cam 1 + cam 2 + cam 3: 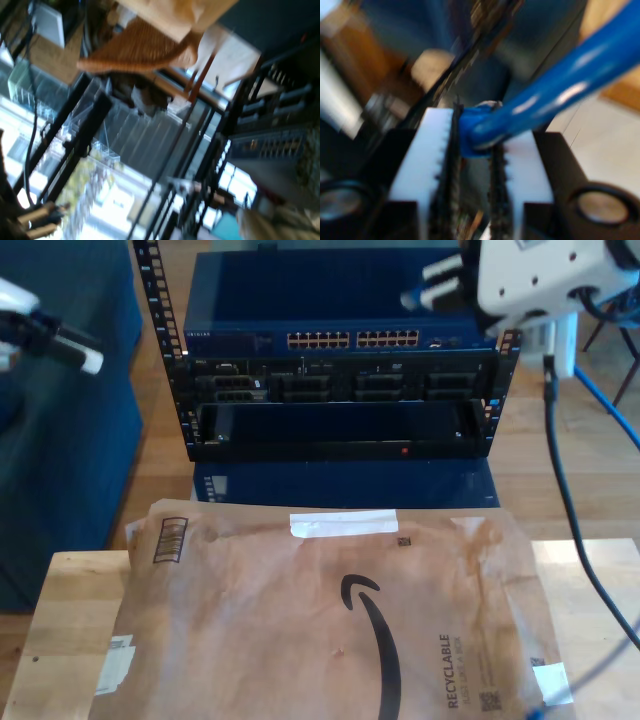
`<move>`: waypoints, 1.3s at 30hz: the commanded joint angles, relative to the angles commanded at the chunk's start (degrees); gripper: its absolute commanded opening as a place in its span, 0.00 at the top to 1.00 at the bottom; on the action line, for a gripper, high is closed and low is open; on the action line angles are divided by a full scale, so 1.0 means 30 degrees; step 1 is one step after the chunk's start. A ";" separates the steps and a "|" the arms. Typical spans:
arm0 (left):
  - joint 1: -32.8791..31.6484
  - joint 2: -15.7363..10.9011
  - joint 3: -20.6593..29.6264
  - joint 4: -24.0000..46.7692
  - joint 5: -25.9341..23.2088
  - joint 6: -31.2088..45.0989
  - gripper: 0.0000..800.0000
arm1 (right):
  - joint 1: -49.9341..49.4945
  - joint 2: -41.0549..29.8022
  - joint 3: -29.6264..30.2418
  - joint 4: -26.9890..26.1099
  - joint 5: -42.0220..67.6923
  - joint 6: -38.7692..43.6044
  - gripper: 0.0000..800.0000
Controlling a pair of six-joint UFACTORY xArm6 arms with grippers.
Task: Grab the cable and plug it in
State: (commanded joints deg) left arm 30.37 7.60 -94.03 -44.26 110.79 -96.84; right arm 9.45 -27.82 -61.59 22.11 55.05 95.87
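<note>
The blue cable (560, 85) runs in from the side, and its end sits pinched between the white toothed pads (427, 150) of my second gripper (479, 131), which is shut on it. In the exterior view this gripper (425, 288) hangs at the upper right, just above the blue network switch (350, 340) with its row of ports, and the cable (575, 550) trails down the exterior view's right side. Another arm's gripper (62, 342) hovers at the exterior view's upper left, away from the rack; whether it is open or shut is unclear.
The switch sits in a black rack (340, 415) on the floor. A brown paper mailer (330, 620) covers much of the wooden table (60, 620) in front. A blue couch (70, 460) stands at the exterior view's left. The first wrist view shows a blurred wicker chair (140, 50) and windows.
</note>
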 joint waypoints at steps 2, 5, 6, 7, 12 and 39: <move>0.0147 0.0000 -0.0234 0.1758 -0.0059 0.1201 0.00 | -0.0117 0.0322 -0.0029 -0.1348 0.1377 0.0381 1.00; 0.0879 0.0000 -0.0440 0.3663 -0.0117 0.3048 0.00 | -0.0938 0.0996 -0.0088 -0.2374 0.3282 0.1026 1.00; 0.1084 0.0000 -0.0440 0.4571 -0.0117 0.3810 0.00 | -0.1084 0.1026 0.0088 -0.2725 0.3458 0.0996 1.00; 0.1172 -0.0029 -0.0410 0.5714 -0.0117 0.4571 0.00 | -0.1143 0.1084 0.0264 -0.3223 0.3604 0.0996 1.00; 0.2227 -0.0088 0.0234 1.0725 -0.0117 0.6857 0.00 | -0.1231 0.1670 0.1172 -0.4894 0.4630 0.1084 1.00; 1.2835 -0.9201 1.8256 1.6996 -0.6623 2.0249 0.00 | -0.1231 0.0908 0.3429 -0.7121 0.4601 0.1993 1.00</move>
State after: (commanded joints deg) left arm 68.88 -20.00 -39.26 6.73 90.92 -36.09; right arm 5.76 -25.10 -51.31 0.75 68.86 101.85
